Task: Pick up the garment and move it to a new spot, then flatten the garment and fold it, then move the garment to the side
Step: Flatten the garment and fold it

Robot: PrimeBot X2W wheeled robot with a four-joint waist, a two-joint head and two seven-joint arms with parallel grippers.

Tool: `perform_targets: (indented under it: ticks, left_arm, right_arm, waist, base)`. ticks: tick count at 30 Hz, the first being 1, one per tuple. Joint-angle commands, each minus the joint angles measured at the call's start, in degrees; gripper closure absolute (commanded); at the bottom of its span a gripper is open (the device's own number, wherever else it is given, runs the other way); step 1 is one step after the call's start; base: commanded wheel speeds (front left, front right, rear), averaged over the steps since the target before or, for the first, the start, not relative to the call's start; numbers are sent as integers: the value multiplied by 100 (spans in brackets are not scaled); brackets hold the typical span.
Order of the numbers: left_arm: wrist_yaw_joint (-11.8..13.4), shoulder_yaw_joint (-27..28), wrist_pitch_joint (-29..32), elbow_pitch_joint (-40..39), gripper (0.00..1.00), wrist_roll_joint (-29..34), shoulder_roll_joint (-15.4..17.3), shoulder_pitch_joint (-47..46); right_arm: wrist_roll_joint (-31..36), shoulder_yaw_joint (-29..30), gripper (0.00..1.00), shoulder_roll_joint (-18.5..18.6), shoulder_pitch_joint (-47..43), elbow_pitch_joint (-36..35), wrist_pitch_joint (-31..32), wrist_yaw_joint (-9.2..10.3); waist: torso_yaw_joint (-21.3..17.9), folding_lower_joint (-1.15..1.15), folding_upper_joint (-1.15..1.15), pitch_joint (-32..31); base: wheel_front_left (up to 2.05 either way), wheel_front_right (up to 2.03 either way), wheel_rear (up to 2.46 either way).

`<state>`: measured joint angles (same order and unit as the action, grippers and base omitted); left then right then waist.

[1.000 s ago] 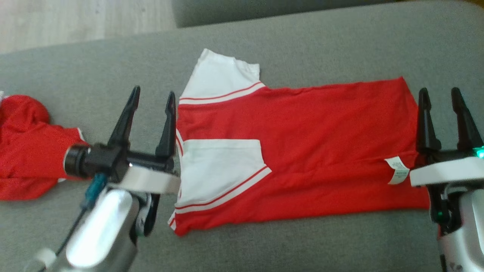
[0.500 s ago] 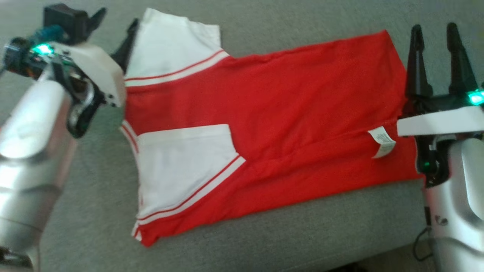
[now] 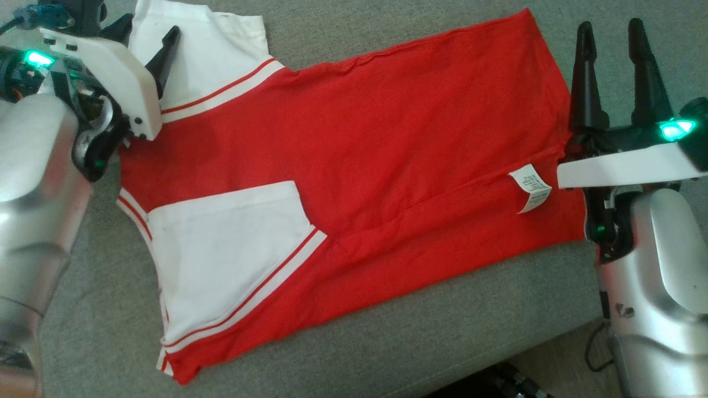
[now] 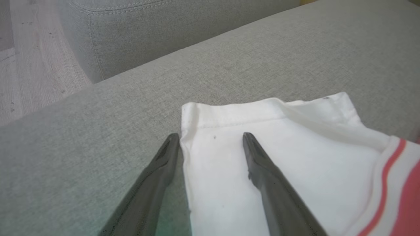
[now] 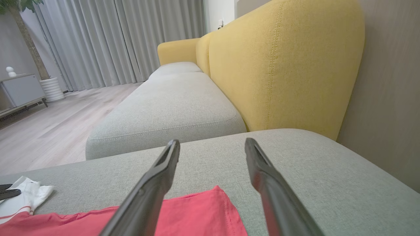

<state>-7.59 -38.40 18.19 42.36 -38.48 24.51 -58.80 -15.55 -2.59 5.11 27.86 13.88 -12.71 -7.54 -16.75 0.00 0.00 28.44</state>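
Left gripper has gone from the collar edge up to the far sleeve. Head camera swung too, so we don't count the frame shift as shirt motion. Right gripper sits by the hem, same as before.

Shirt: flat on the grey sofa, across the middle of head view. Collar end at 9 o'clock, hem at 3 o'clock, and the hem end is tilted up toward 2.
- Red body and white sleeves. Each sleeve meets the red through a white band with a thin red stripe.
- Far sleeve sticks out at 11 o'clock.
- Near sleeve is folded in over the body, at 8 o'clock.
- We see one long crease along the body, from the near sleeve toward the label.
- Label is white, on the red, close to the hem at 3 o'clock.

Left gripper: fingers spread, nothing pinched. In left wrist view one finger is over bare sofa just beside the sleeve edge, and the other is over white cloth. The sleeve edge runs between them. We cannot tell whether the tips touch the cloth.

Right gripper: fingers wide apart and empty, at 2 o'clock in head view, just beside the hem. In right wrist view the red hem corner lies between the fingers at 6 o'clock. Behind it we see a yellow backrest at 1 o'clock, a second grey seat at 11 and wood floor at 9.
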Motion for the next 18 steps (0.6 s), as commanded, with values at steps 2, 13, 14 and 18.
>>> perform_targets:
  ticks: [2, 13, 14, 18]
  left_arm:
    - [11, 123, 93, -41, 0, -69, 301, -334]
    - [11, -122, 401, 488, 100, -251, 239, -560]
    - [11, -166, 421, 478, 100, -290, 236, -555]
    - [11, -238, 203, 414, 100, -426, 212, -538]
  right_arm:
    - [48, -89, 0, -51, 166, -149, -74, 5]
    - [40, -76, 0, -18, 196, -65, -118, 5]
    - [43, -63, 0, -7, 193, -52, -120, 5]
    - [65, -43, 0, 116, 218, -7, -40, 5]
  waist:
    - [-31, 0, 0, 29]
    - [-84, 0, 0, 129]
    - [-66, 0, 0, 112]
    - [62, 0, 0, -11]
  base:
    - [0, 0, 0]
    - [0, 0, 0]
    - [0, 0, 0]
    - [0, 0, 0]
